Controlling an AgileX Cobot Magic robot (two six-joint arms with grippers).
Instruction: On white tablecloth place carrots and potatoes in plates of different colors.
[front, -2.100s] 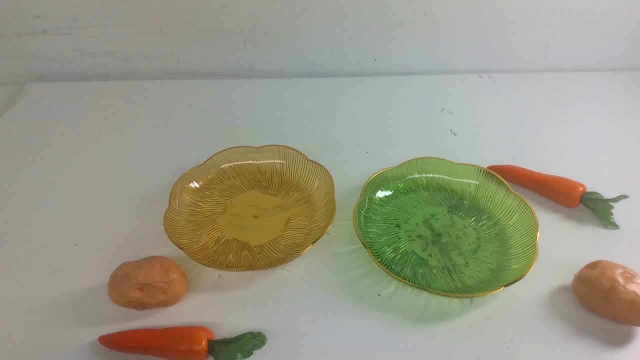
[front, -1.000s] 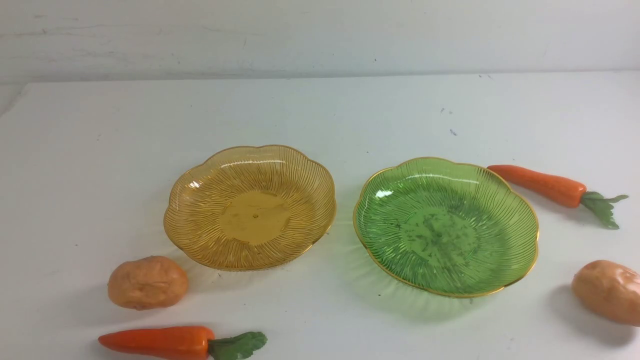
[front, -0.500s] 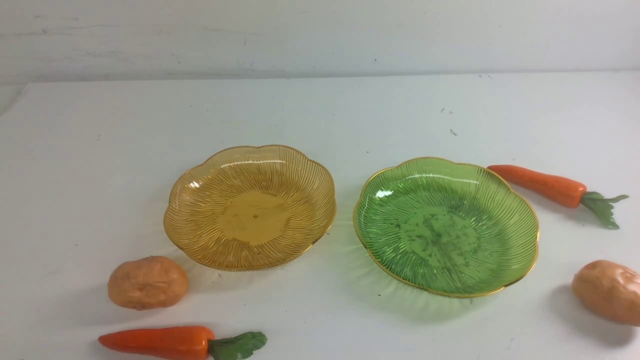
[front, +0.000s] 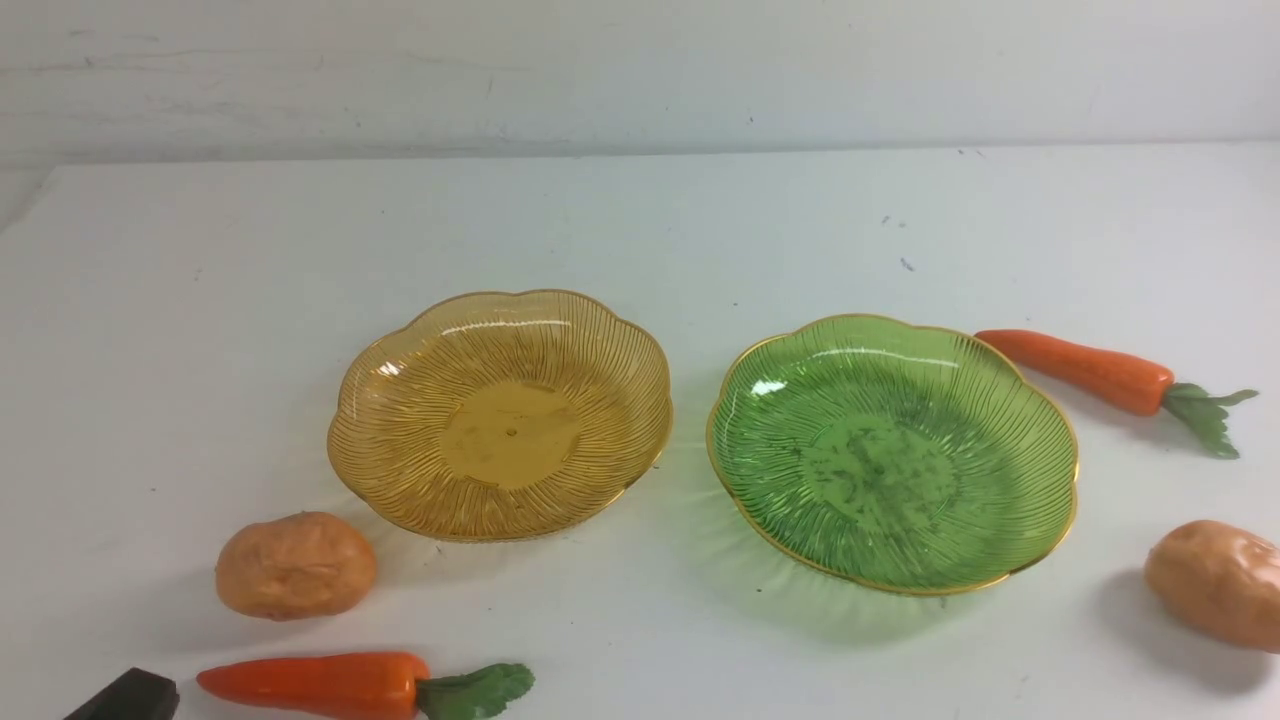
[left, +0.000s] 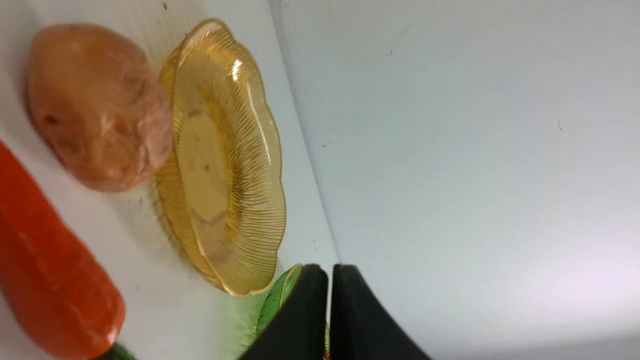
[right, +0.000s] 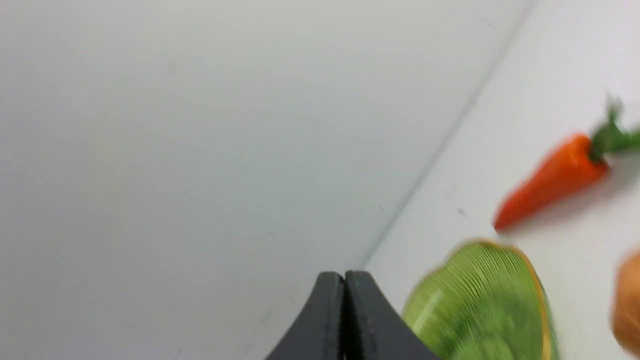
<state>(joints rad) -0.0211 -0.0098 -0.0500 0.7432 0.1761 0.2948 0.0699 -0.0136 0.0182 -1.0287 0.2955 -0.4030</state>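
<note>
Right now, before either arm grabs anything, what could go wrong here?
The left claw is shut, low beside the near carrot; going in like that it may shove the carrot away. The far carrot has its tip right by the rim of the green plate, so a grab could nudge the plate. The right potato is round and may roll.

white tablecloth (front: 200, 300), two plates (front: 500, 415), two carrots (front: 1085, 370), two potatoes (front: 295, 565)

Front view high, wrist views low, all share green plate (front: 890, 455)
</note>
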